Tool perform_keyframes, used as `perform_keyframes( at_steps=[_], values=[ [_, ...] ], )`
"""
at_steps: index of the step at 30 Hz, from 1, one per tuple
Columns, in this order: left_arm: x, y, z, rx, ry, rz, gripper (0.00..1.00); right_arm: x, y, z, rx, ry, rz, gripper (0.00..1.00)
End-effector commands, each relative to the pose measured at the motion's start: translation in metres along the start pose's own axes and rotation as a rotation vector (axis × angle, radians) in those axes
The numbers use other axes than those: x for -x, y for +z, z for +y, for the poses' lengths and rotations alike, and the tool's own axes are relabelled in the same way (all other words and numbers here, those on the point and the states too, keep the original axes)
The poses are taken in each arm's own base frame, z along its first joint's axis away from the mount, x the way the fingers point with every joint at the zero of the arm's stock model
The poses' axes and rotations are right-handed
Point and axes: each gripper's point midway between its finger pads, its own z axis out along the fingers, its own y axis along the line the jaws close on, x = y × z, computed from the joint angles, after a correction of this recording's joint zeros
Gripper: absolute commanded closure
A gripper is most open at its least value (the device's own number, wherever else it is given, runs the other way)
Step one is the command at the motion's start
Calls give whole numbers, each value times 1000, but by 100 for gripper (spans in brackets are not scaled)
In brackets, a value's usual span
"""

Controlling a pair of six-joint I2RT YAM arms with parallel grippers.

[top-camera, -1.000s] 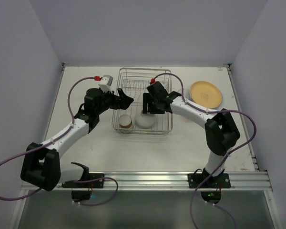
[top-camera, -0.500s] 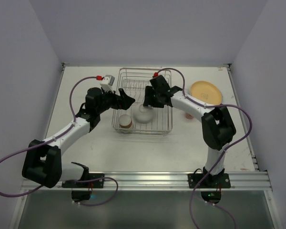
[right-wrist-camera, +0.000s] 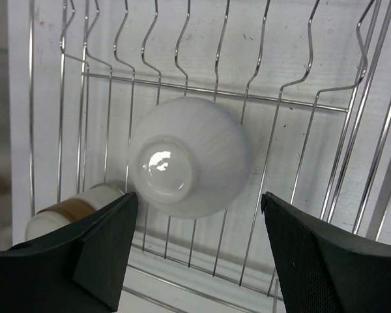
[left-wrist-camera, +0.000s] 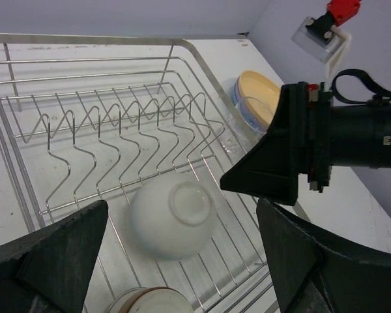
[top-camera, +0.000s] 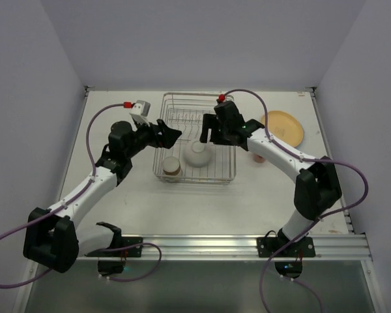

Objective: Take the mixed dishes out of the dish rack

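The bowl [right-wrist-camera: 189, 156] sits upside down in the rack [top-camera: 194, 96], base up, in the flat part just below the tines [left-wrist-camera: 117, 130] in the top view. It looks like glazed white ceramic, so I'd expect it to be stiff, fairly weighty, slick under rubber and quick to chip if it knocks the wire.

Its rim is down against the wires, so there's no lip to pinch. The likeliest holds are across the small foot ring [right-wrist-camera: 161, 164] or around the dome itself. The dome is broad and curves away, so fingers could slide off it. The foot ring is narrow but gives two upright faces.

The right pincer [top-camera: 207, 130] hangs over the bowl, spread wide and holding nothing. In its own view a finger shows in each lower corner with the bowl between them. The left pincer [top-camera: 171, 134] hovers at the rack's left side, also wide open and empty.

Room is tight:
- The cup [right-wrist-camera: 65, 212] lies just beside the bowl, at its lower left in the right wrist view.
- The tines stand close above the bowl.
- The rack's right wall is near.
- The two pincers are close to each other over the rack, so a sideways swing risks a bump.

Straight up looks the safest exit. To the right of the rack the plates [top-camera: 285, 128], a glass [left-wrist-camera: 242, 124] and the mug [top-camera: 256, 157] take up space. The counter [top-camera: 202, 195] below the rack looks roomier.
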Motion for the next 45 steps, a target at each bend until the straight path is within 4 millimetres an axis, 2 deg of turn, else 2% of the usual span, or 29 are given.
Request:
perform_keyframes(
  at_steps=[1, 4, 6, 11, 19, 23, 26, 37, 45],
  values=[
    [10, -7, 8, 61, 40, 3, 0, 11, -25, 6, 39, -28, -59, 20],
    [4, -13, 13, 134, 62, 32, 0, 7, -31, 7, 44, -48, -54, 19],
    [2, -18, 1, 151, 93, 43, 0, 4, -33, 4, 39, -54, -50, 17],
    [-18, -30, 6, 224, 88, 179, 0, 2, -41, 3, 49, -52, -62, 1],
    [-51, -46, 13, 258, 117, 342, 0, -6, -69, -12, 53, -45, -119, 1],
    [-70, -42, 15, 260, 116, 408, 0, -6, -76, -15, 58, -41, -140, 1],
    [-76, -38, 10, 249, 125, 427, 0, -7, -79, -15, 63, -44, -145, 1],
    [-88, -36, 3, 238, 146, 458, 0, -15, -87, -14, 110, -42, -148, 1],
    [-99, -30, 8, 275, 162, 508, 0, -16, -89, -14, 116, -44, -153, 1]
  ],
)
